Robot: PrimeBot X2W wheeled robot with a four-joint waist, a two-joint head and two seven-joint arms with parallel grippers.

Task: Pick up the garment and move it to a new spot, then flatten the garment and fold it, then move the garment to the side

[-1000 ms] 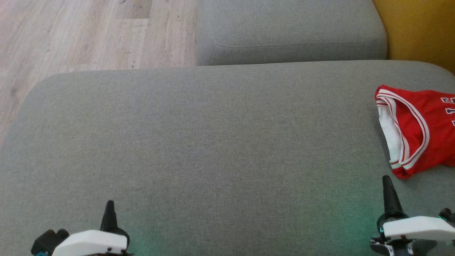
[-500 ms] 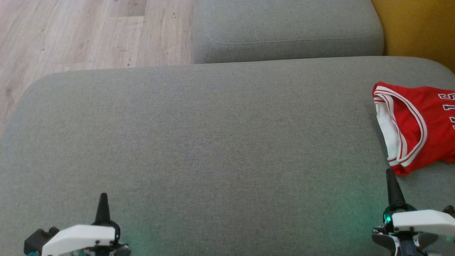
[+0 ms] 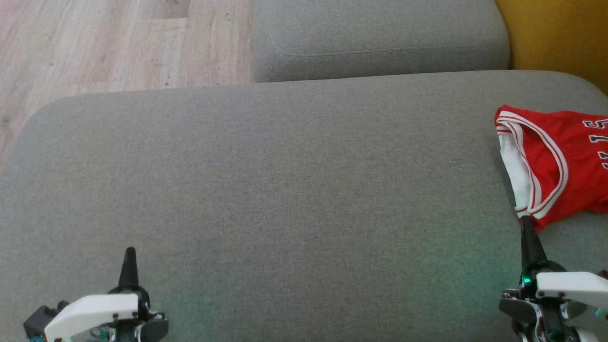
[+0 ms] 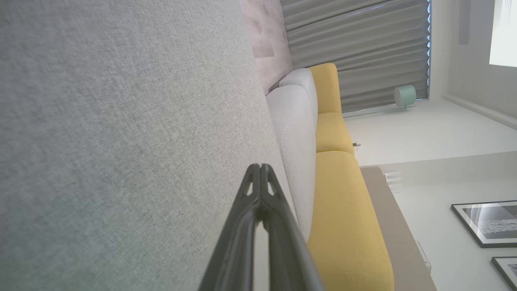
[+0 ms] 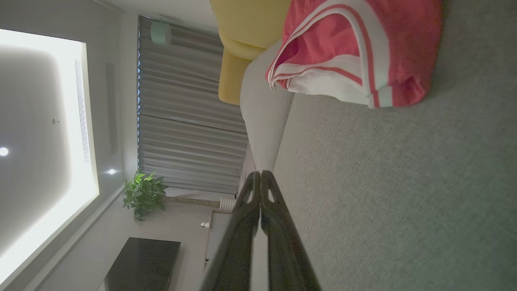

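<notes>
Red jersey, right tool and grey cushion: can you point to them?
red jersey point(image 3: 584, 190), head view, red body fabric.
right tool point(image 3: 525, 221), head view, closed fingertips.
grey cushion point(image 3: 285, 190), head view, bare middle.

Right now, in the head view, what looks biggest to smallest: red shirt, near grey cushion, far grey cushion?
near grey cushion
far grey cushion
red shirt
The last two are cut off at the edge.

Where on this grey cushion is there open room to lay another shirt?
Most of the grey cushion is bare: from its wooden floor side across to the red jersey, ahead of the left gripper. Crowded only at the right, where the right gripper points at the jersey.
</notes>
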